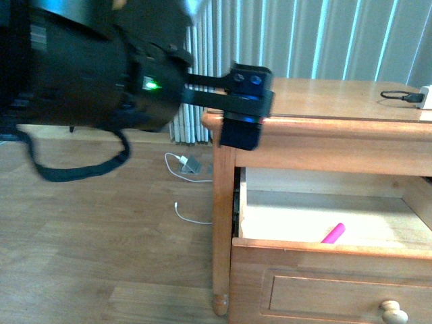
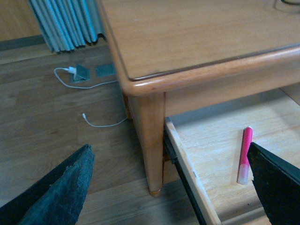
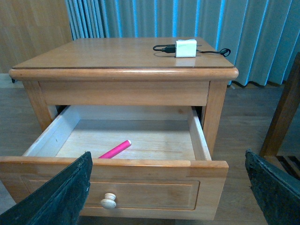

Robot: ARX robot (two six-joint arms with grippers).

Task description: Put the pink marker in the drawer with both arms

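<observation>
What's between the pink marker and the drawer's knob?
Only the front board of the drawer, in the right wrist view: the pink marker lies inside behind it, the knob outside.

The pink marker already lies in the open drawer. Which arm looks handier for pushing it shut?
Probably the right arm: the right gripper, open, squarely faces the drawer, with the knob just ahead. The left gripper sits off to one side, by the table's corner leg.

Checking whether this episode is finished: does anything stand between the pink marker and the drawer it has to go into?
Nothing visible does. The pink marker already lies on the floor of the open drawer, with nothing else inside beside it.
</observation>
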